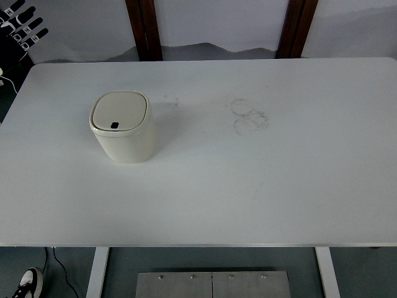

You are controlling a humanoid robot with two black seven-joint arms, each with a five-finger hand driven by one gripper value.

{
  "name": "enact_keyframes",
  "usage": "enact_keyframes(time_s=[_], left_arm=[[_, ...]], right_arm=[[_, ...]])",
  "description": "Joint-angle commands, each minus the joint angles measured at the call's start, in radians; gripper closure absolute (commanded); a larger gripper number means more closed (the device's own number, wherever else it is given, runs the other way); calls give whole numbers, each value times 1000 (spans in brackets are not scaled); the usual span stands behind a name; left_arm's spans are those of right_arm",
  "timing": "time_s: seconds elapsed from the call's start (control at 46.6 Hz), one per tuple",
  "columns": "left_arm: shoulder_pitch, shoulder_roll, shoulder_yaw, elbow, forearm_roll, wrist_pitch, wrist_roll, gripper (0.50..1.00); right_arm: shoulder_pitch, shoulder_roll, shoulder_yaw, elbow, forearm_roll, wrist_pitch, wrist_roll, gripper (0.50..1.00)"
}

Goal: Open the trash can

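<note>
Left hand [22, 25]: we see it at the far 10 o'clock corner of the frame, beyond the table's corner and off its surface. It is black with pale segments along the fingers [31, 23].
Hand state: fingers are extended and fanned toward 2 o'clock, released, with nothing in them.
Right hand: we find none in this view.
Trash can [123, 127]: cream, with rounded-square sides, standing upright on the table. It sits at about 9 o'clock from the table's centre, nearer the far edge than the near one. It is well apart from the left hand.
Lid [121, 110]: we note it down and flush with the can's rim. A small dark button [115, 125] sits at the lid's 6 o'clock edge.
Table [248, 186]: white top, filling most of the view.
Ring stains [249, 115]: a cluster of faint grey circles at 2 o'clock from the table's centre, at 3 o'clock from the can and well apart from it.
Faint mark [170, 100]: a paler ring near the can at its 2 o'clock.
Wooden posts [144, 28]: two dark brown uprights behind the far edge.
Metal plate [211, 284]: at 6 o'clock, below the near edge.
Shoe [26, 284]: black and white, at 7 o'clock on the floor, with a dark cable [62, 270] beside it.
</note>
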Motion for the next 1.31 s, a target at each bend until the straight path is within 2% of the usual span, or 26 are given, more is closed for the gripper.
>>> enact_keyframes(time_s=[0.0, 0.858, 1.072, 1.287], left_arm=[[1, 0, 0, 0, -2, 1, -1, 500], [-16, 12, 6, -24, 0, 12, 11, 500], [-16, 60, 8, -156, 0, 79, 30, 500], [-18, 121, 17, -301, 1, 158, 140, 500]], right_arm=[[0, 0, 0, 0, 0, -1, 0, 505], [0, 0, 0, 0, 0, 1, 0, 505], [0, 0, 0, 0, 0, 1, 0, 505], [0, 0, 0, 0, 0, 1, 0, 505]])
